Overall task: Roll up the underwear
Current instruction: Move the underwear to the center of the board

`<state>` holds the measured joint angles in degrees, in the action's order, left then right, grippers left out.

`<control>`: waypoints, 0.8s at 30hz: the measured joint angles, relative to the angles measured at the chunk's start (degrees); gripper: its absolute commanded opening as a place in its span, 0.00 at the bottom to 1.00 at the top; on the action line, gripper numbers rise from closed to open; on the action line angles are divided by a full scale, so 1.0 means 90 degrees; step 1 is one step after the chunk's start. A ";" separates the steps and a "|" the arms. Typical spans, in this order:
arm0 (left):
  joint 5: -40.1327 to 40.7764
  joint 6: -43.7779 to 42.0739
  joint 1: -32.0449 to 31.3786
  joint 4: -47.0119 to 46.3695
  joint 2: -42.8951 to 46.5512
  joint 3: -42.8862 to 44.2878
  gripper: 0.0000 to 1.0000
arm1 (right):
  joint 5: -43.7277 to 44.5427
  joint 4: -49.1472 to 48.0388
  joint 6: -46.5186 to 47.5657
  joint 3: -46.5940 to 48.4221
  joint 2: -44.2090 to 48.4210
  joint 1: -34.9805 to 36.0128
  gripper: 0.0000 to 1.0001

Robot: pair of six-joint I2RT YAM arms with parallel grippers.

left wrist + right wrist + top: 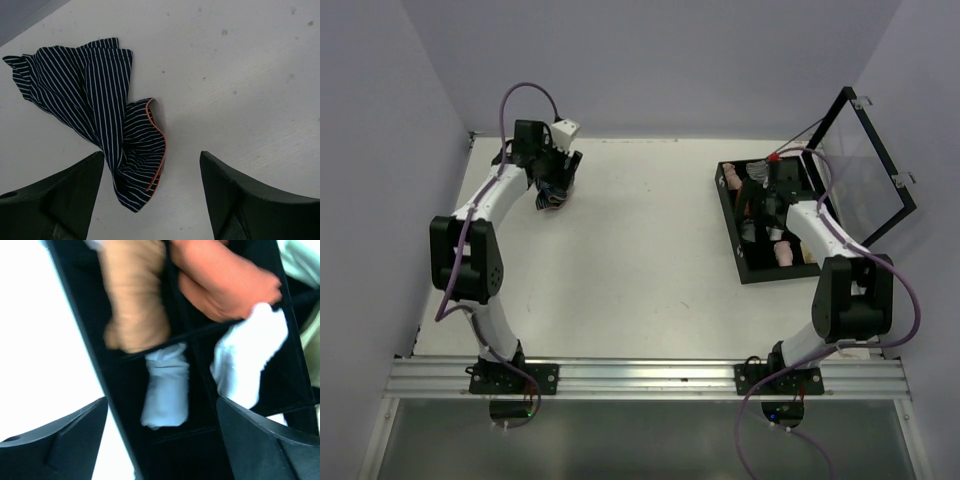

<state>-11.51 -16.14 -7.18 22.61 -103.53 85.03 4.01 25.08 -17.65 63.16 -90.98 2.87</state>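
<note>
Two arms rise from a silver metal rail (650, 378) bolted along the near edge of the white table (640, 260); each carries one gripper.

On the right, farther in, sits one black divided box (730, 222) with its clear lid (865, 180) standing open on the right side. The right gripper (161, 402) hangs over it, fingers spread wide with nothing between them. Below it several rolled cloths can be seen, among them a tan roll (135, 295), a rust-orange roll (220, 285), a light blue roll (166, 390) and a white roll (250, 355), each in its own compartment.

At the far left corner of the table lies the single pair of navy underwear with thin white stripes and orange trim (100, 100), crumpled and unrolled. From the left wrist camera its long axis runs diagonally. The broad fanned end points away from the fingers. The narrow orange-edged end points toward them, reaching in just beside the left finger. The left gripper (151, 160) hovers above that narrow end, fingers apart and holding nothing. From above, the gripper covers most of the cloth, so its heading across the table cannot be told.
</note>
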 measured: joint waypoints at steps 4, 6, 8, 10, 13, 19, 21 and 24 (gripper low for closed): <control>0.0308 -0.0461 0.0153 0.0274 -0.0937 0.0517 0.74 | -0.0277 0.0248 0.0566 0.0427 0.0153 0.0141 0.98; 0.0476 -0.0670 0.0165 0.0420 -0.1302 0.0566 0.73 | -0.0425 0.0335 0.0869 0.0580 0.0253 0.0231 0.98; 0.0680 -0.0828 0.0160 0.0563 -0.1630 0.0583 0.67 | -0.0610 0.0396 0.1175 0.0670 0.0413 0.0330 0.98; 0.0862 -0.0967 0.0158 0.0719 -0.1892 0.0583 0.55 | -0.0831 0.0423 0.1518 0.0724 0.0597 0.0476 0.98; 0.0923 -0.1171 0.0158 0.0894 -0.2023 0.0568 0.33 | -0.1239 0.0403 0.1974 0.0782 0.0799 0.0811 0.99; 0.0129 -0.1450 0.0073 0.1015 -0.1566 -0.0041 0.06 | -0.2038 0.0284 0.2543 0.0821 0.0760 0.1525 0.95; -0.0457 -0.1231 -0.0117 0.1209 -0.1341 -0.0299 0.21 | -0.2239 0.0255 0.2594 0.0894 0.0588 0.1600 0.95; -0.1513 -0.0534 -0.0707 0.1299 -0.1229 -0.0379 0.80 | -0.2526 0.0221 0.2545 0.1144 0.0066 0.1627 0.94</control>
<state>-25.12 -20.95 -13.54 34.30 -114.59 81.62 -18.72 27.07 5.26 73.45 -90.39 17.52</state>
